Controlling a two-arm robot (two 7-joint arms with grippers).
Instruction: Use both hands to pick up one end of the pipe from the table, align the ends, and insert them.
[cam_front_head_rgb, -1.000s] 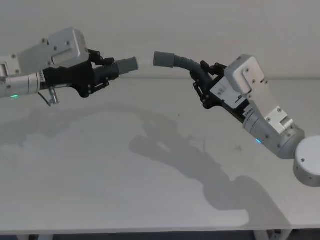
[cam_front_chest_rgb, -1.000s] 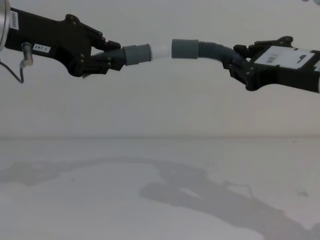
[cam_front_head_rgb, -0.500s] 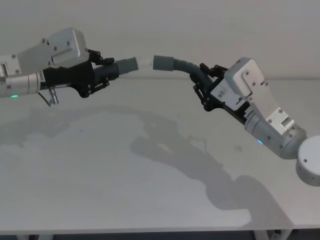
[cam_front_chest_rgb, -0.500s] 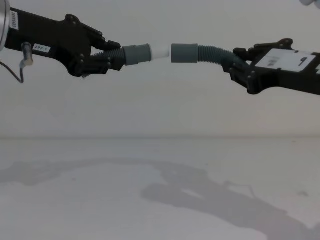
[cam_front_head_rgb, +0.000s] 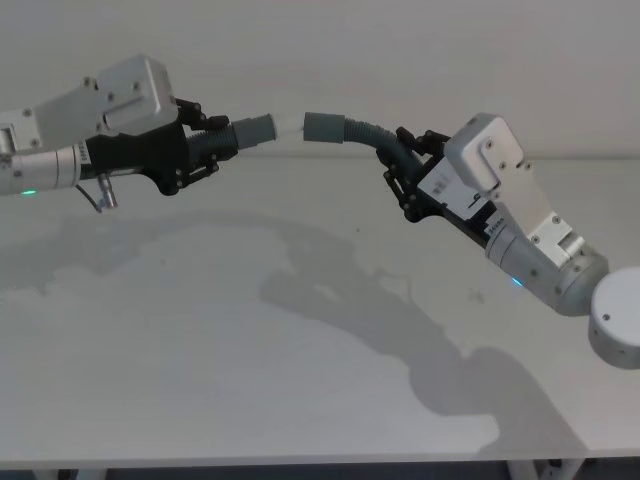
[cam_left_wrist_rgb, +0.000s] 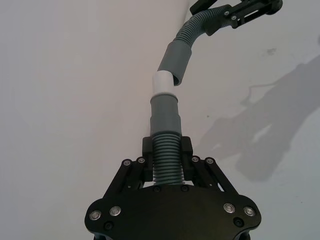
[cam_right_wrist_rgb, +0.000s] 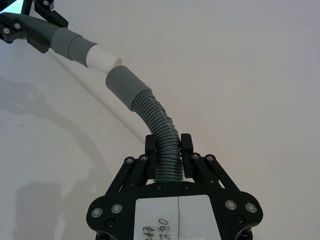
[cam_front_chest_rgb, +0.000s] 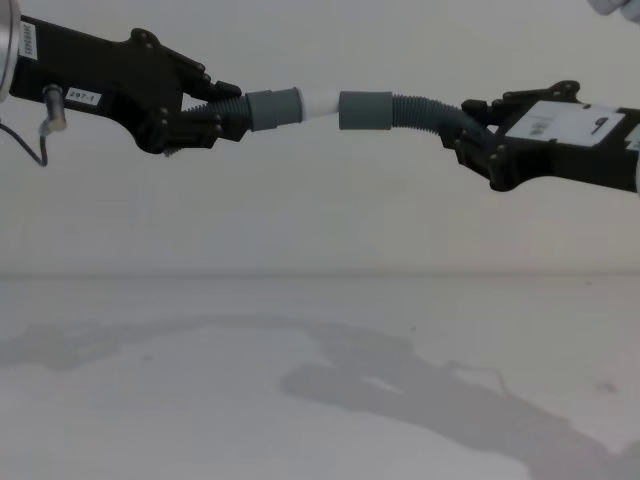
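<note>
Both pipe pieces are held in the air above the table (cam_front_head_rgb: 200, 340). My left gripper (cam_front_head_rgb: 212, 143) is shut on the corrugated part of one piece. That piece's grey cuff (cam_front_chest_rgb: 273, 108) ends in a white tip (cam_front_chest_rgb: 318, 102) pointing right. My right gripper (cam_front_head_rgb: 403, 168) is shut on the other curved piece (cam_front_chest_rgb: 425, 110), whose plain cuff (cam_front_chest_rgb: 365, 110) faces the tip. The tip (cam_left_wrist_rgb: 162, 83) sits just outside the plain cuff's mouth (cam_left_wrist_rgb: 177, 61). In the right wrist view the cuff (cam_right_wrist_rgb: 125, 85) is slightly off line from the tip (cam_right_wrist_rgb: 102, 57).
The white table (cam_front_chest_rgb: 200, 400) below carries only the arms' shadows. A plain pale wall stands behind. The right arm's round silver joint (cam_front_head_rgb: 618, 325) sits at the head view's right edge.
My right gripper has shifted its piece a little to the left and levelled it, narrowing the gap between the plain cuff and the white tip. The left gripper has stayed still.
</note>
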